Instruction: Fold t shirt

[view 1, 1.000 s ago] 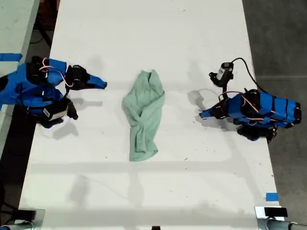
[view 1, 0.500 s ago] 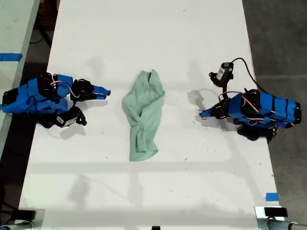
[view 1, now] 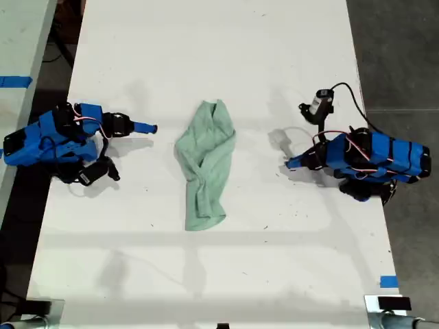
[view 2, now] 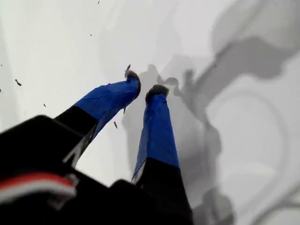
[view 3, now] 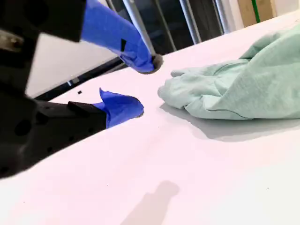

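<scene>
The pale mint-green t shirt (view 1: 204, 163) lies crumpled in a long bundle at the middle of the white table (view 1: 274, 55). My second gripper (view 1: 146, 127) is at the exterior view's left, low over the table and pointing at the t shirt from a short gap away. It is open and holds nothing (view 3: 143, 84), and the t shirt (view 3: 234, 86) lies just past its blue fingertips (view 3: 140, 58). My first gripper (view 1: 293, 163) is at the exterior view's right, farther from the cloth. Its tips (view 2: 145, 86) are almost together over bare table.
A small camera on a black cable (view 1: 317, 104) sticks up beside the arm at the exterior view's right. Blue tape (view 1: 388, 281) marks the table near the exterior view's lower right corner. A second pale surface (view 1: 20, 41) stands past the table's edge at the exterior view's left.
The arm at the exterior view's left has swung and settled lower, its gripper now level and pointing at the t shirt. The other arm and the t shirt have not moved.
</scene>
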### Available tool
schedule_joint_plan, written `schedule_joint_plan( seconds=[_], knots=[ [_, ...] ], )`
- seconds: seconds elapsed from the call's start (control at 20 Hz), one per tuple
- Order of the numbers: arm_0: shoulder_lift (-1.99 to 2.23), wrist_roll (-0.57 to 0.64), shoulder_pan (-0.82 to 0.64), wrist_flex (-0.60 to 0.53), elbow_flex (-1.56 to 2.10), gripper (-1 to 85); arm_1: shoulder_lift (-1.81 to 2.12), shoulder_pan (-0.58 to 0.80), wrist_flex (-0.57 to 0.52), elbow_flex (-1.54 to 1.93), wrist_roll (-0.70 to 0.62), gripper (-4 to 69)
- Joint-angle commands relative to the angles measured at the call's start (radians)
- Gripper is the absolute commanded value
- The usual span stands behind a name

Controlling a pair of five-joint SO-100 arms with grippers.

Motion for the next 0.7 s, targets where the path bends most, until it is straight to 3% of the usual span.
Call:
schedule_joint_plan(
  seconds=[0.0,0.65],
  knots=[
    [0.008,0.009,-0.009,0.000,0.040,9.3,0.014,0.005,0.003,0.055,-0.009,6.1],
    [0.008,0.009,-0.005,0.000,0.040,7.9,0.014,0.005,0.003,0.055,-0.009,6.1]
  ],
)
